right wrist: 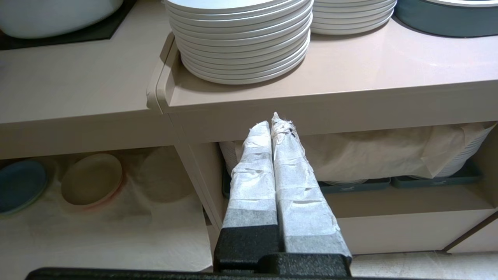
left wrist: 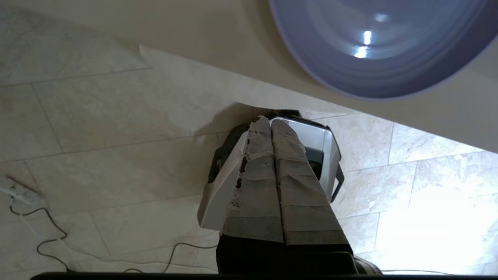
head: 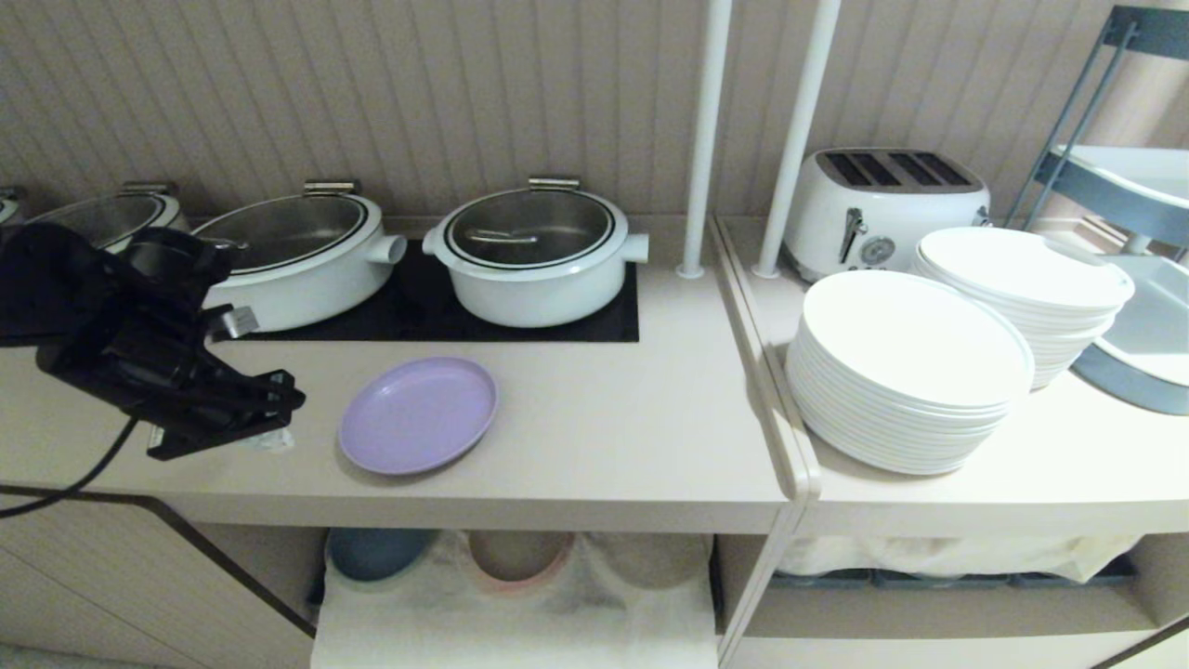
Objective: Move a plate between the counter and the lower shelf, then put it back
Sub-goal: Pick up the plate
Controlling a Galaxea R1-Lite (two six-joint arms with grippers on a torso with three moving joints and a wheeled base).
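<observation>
Item: small round lavender plastic plate (head: 418,414) with a low raised rim. Location: flat on the long matte beige desk (head: 594,437), near its front edge, in front of the black hob panel (head: 437,311) and the white lidded pots (head: 534,253) standing on it. Nothing rests on the plate.

Item: lower shelf (head: 520,595), the narrow niche directly under the plate's part of the desk, lined with wrinkled white cloth. Holds a blue plate stack (head: 376,550) and a beige-pink stack (head: 516,555). No lavender plate shows there.

Progress, as judged: the plate sits on the desk, ungripped. Whether this is before the trip down or after the return cannot be told from this alone; either way no carrying is under way now.

Item: left pincer (head: 279,409). Just beside the plate, on its left, above the desk's front edge, not touching it. Taped fingers (left wrist: 272,175) pressed together, nothing between them.

Item: right pincer (right wrist: 272,124). Parked low in front of the cabinet, to the plate's right, below the tall stacks of white plates (head: 906,372). Fingers closed flat together, empty.
</observation>
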